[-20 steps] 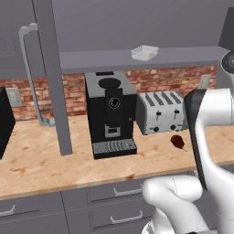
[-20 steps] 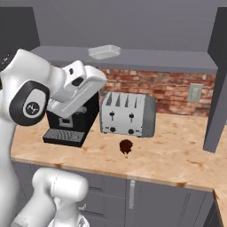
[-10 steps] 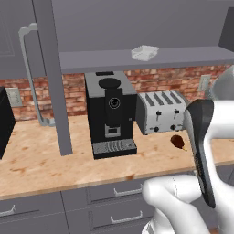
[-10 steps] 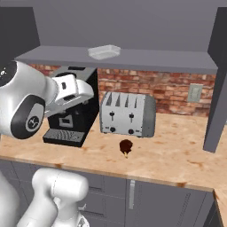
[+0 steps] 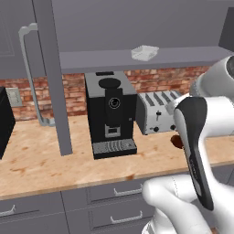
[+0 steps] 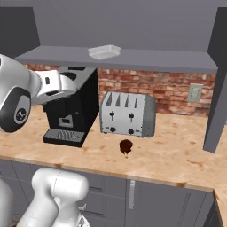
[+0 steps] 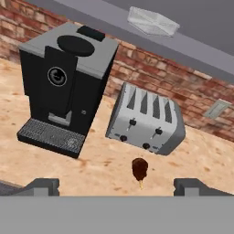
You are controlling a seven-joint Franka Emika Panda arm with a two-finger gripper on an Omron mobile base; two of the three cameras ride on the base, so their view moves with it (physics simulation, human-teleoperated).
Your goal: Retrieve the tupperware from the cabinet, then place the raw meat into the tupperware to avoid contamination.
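On the open cabinet [image 6: 133, 57] shelf sits the tupperware [image 6: 104, 52], untouched, while the arm has swung left over the past second with jaws wide and empty, leaving the raw meat [image 7: 140, 169] on the counter [image 6: 177, 155] for later.

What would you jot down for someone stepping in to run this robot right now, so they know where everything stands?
Claw: open, holding nothing, hanging above the counter and looking down at the appliances.
Small translucent whitish tupperware: on the open shelf of the grey upper cabinet, above the black coffee machine and silver toaster. Not yet fetched.
Small dark reddish-brown raw meat lump: lying on the wooden counter in front of the toaster, untouched.
Done: cabinet stands open.
Left: lift the tupperware down to the counter, then put the meat in it.
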